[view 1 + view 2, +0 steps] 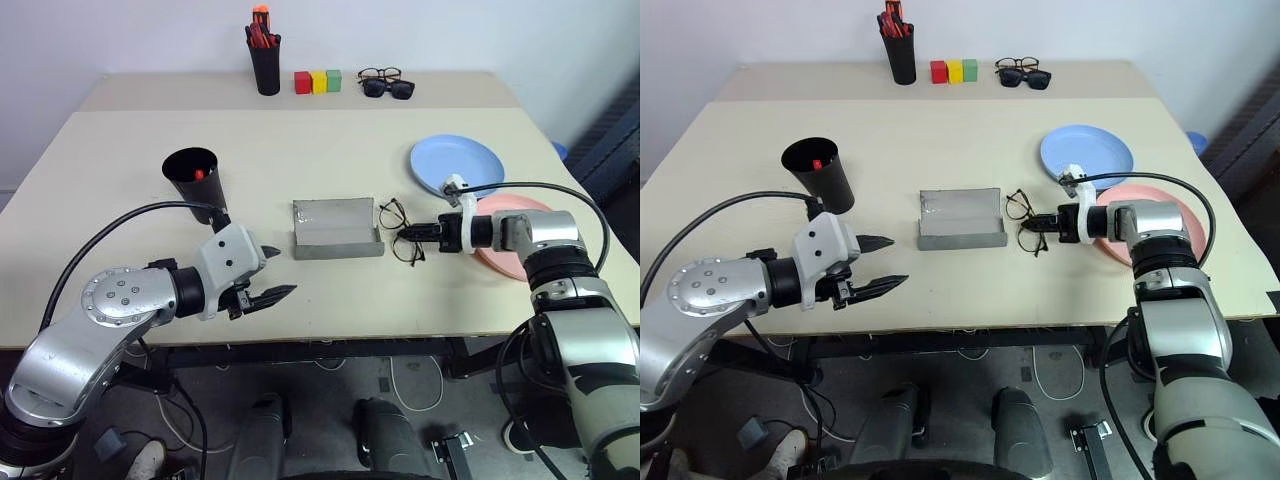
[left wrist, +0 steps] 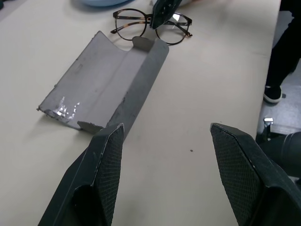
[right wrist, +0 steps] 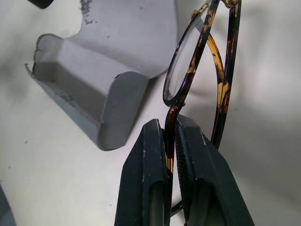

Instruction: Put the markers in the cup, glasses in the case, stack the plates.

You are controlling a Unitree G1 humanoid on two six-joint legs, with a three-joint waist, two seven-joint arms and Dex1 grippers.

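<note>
Right wrist view: the right gripper point(image 3: 170, 141) is clenched on the glasses point(image 3: 202, 61) frame beside the open case point(image 3: 94, 70). Next, I judge, lift and lay them inside. The left gripper point(image 1: 272, 272) hangs released.

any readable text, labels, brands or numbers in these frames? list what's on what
None readable.
Case: plain grey, only scuffs, no print.
Cup: plain black.
Blue plate and pink plate: unmarked.
Glasses in the right pincer: no lettering visible on the frame.
Coloured blocks: blank faces.
</note>
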